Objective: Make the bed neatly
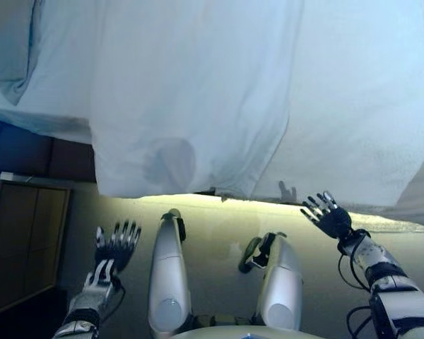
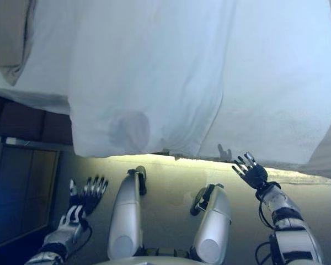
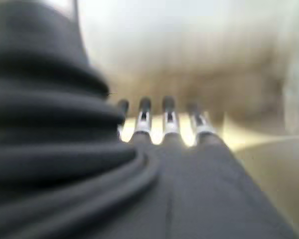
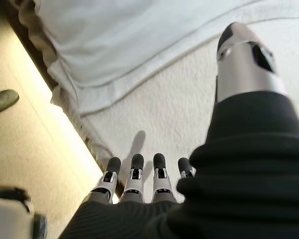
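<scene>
A white bed fills the upper part of both eye views. A smooth white sheet hangs over its near edge on the left, lying over a textured white blanket that covers the right side. My right hand is open, fingers spread, just below the bed's near edge on the right, holding nothing. In the right wrist view its straight fingers point at the blanket and the sheet's hem. My left hand is open too, low on the left over the floor, apart from the bed.
A pillow lies at the bed's far left corner. Dark wooden furniture stands on the left below the bed's dark base. Light floor runs along the bed's near edge.
</scene>
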Robot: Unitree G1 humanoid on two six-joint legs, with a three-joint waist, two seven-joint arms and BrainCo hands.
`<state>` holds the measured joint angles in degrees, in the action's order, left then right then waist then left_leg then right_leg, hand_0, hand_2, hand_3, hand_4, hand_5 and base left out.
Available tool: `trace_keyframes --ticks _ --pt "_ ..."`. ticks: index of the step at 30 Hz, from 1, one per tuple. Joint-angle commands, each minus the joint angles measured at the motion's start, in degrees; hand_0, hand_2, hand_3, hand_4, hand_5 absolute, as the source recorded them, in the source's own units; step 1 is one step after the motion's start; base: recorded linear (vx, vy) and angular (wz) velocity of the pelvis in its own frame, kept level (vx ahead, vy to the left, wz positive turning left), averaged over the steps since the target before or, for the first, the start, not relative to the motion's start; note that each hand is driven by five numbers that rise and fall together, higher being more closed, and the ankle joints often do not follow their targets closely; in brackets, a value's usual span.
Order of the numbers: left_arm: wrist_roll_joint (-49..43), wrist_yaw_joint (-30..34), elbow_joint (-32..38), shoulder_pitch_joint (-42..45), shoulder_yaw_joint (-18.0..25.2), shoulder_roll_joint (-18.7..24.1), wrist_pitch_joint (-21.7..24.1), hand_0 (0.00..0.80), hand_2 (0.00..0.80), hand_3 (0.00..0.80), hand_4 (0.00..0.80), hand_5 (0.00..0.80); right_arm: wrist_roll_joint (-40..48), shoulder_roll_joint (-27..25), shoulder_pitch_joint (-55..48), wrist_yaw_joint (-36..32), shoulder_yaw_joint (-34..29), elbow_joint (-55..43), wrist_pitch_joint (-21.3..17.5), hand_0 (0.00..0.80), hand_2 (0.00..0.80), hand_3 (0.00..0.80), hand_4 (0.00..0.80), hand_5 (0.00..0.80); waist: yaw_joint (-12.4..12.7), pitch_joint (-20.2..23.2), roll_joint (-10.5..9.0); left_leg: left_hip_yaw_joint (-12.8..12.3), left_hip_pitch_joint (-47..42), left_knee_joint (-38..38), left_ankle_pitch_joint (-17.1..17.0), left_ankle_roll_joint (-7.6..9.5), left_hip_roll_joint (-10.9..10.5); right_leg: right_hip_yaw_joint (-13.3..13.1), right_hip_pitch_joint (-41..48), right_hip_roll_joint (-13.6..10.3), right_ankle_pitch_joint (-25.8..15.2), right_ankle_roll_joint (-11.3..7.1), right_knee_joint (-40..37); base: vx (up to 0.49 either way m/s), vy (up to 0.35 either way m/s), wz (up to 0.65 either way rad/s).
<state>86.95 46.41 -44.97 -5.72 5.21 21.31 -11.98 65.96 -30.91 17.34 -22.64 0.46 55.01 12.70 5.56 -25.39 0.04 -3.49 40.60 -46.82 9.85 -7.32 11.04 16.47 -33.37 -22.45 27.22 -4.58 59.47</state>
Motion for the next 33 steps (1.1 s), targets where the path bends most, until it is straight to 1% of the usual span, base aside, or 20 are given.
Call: trace_keyframes --ticks 1,4,7,9,10,12,14,18,20,25,28,33 --pt "0.9 15.2 8.4 3.1 -4.7 0.4 8.8 0.000 0.000 0.000 0.000 0.000 3.1 -0.6 -2.5 1.8 -1.1 0.7 -1.9 0.000 0.000 0.000 0.000 0.000 0.9 3.6 1.82 -3.4 -5.4 -0.2 5.8 2.09 -1.3 -1.6 -1.2 0.8 -12.1 -1.07 -7.4 0.042 -0.012 0.04" --pt "0.2 16.3 14.5 -0.8 -5.8 3.3 12.1 0.000 0.000 0.000 0.000 0.000 3.5 -1.6 -0.9 1.4 0.0 2.6 -0.9 0.000 0.000 0.000 0.000 0.000 0.7 3.4 1.88 -3.2 -5.2 -1.0 6.3 2.06 -0.7 -1.8 -1.4 0.6 -11.6 -0.89 -6.6 0.012 -0.003 0.01" --pt "0.7 15.1 17.6 -6.7 -5.5 6.4 13.3 0.000 0.000 0.000 0.000 0.000 3.6 -2.7 0.7 0.7 1.6 4.3 0.4 0.000 0.000 0.000 0.000 0.000 -0.3 3.2 1.72 -3.2 -5.0 -1.6 6.7 1.96 -0.1 -2.7 -2.2 1.0 -10.9 -0.70 -5.6 0.007 0.011 -0.01" --pt "1.0 13.0 19.7 -9.3 -5.2 7.1 14.0 0.000 0.000 0.000 0.000 0.000 3.1 -2.8 1.0 0.4 2.1 4.8 0.9 0.000 0.000 0.000 0.000 0.000 -1.0 3.2 1.61 -3.3 -5.1 -1.6 6.8 1.93 0.3 -3.3 -2.5 1.3 -10.7 -0.69 -5.3 0.035 0.051 -0.06" --pt "1.1 11.9 20.3 -11.0 -4.8 7.8 13.9 0.000 0.000 0.000 0.000 0.000 2.5 -2.9 1.0 0.2 2.2 5.2 1.3 0.000 0.000 0.000 0.000 0.000 -1.5 3.2 1.59 -3.3 -5.1 -1.6 6.8 1.91 0.5 -3.7 -2.7 1.6 -10.6 -0.70 -5.2 0.042 0.067 -0.07" --pt "0.8 8.4 20.4 -15.5 -3.4 9.0 12.1 0.000 0.000 0.000 0.000 0.000 1.4 -3.5 1.5 -0.8 2.2 6.4 2.0 0.000 0.000 0.000 0.000 0.000 -2.4 3.2 1.47 -3.5 -5.2 -1.3 6.7 1.83 0.8 -4.5 -3.2 2.0 -10.3 -0.71 -4.9 0.040 0.080 -0.08" --pt "0.2 6.0 18.9 -19.3 -3.0 9.8 11.5 0.000 0.000 0.000 0.000 0.000 0.4 -4.2 2.0 -2.1 2.3 7.9 2.5 0.000 0.000 0.000 0.000 0.000 -3.3 3.1 1.26 -3.6 -5.1 -1.2 6.7 1.77 1.1 -5.3 -3.8 2.5 -10.1 -0.68 -4.5 0.038 0.080 -0.16" --pt "1.8 3.4 15.2 -24.9 -2.7 11.3 10.5 0.000 0.000 0.000 0.000 0.000 -1.0 -5.9 3.4 -3.6 2.1 10.0 3.4 0.000 0.000 0.000 0.000 0.000 -4.8 2.9 0.69 -3.7 -4.0 -2.1 6.7 1.56 2.1 -6.6 -5.6 3.1 -9.9 -0.56 -3.6 0.025 0.064 -0.16" --pt "2.0 2.2 14.4 -27.1 -3.2 11.6 10.2 0.000 0.000 0.000 0.000 0.000 -1.0 -6.5 4.0 -3.9 2.3 10.3 3.8 0.000 0.000 0.000 0.000 0.000 -5.2 2.7 0.31 -3.5 -3.0 -2.9 6.8 1.53 2.5 -7.0 -6.7 3.3 -9.8 -0.50 -2.8 0.009 0.053 -0.19" --pt "5.6 0.3 8.7 -32.5 -5.0 12.9 9.1 0.000 0.000 0.000 0.000 0.000 -1.9 -7.9 6.2 -4.7 2.7 13.2 4.6 0.000 0.000 0.000 0.000 0.000 -6.3 2.0 -0.79 -3.1 0.0 -4.9 7.5 1.46 3.3 -7.7 -10.0 3.7 -9.6 -0.60 -1.2 -0.006 0.044 -0.14" --pt "7.8 -0.3 5.2 -34.3 -5.6 13.2 9.2 0.000 0.000 0.000 0.000 0.000 -2.1 -8.5 7.3 -5.3 2.8 13.8 5.1 0.000 0.000 0.000 0.000 0.000 -6.7 1.3 -1.42 -2.9 1.4 -5.8 7.8 1.38 3.8 -7.9 -11.4 3.9 -9.6 -0.61 -0.5 -0.011 0.026 -0.18" --pt "11.0 -2.5 -0.7 -34.7 -5.4 13.8 9.5 0.000 0.000 0.000 0.000 0.000 -1.6 -9.6 8.2 -5.1 2.5 13.8 5.1 0.000 0.000 0.000 0.000 0.000 -6.8 0.3 -2.23 -2.3 4.3 -7.6 8.4 1.15 4.2 -7.9 -13.9 4.2 -9.4 -0.58 0.6 -0.022 0.015 -0.10"
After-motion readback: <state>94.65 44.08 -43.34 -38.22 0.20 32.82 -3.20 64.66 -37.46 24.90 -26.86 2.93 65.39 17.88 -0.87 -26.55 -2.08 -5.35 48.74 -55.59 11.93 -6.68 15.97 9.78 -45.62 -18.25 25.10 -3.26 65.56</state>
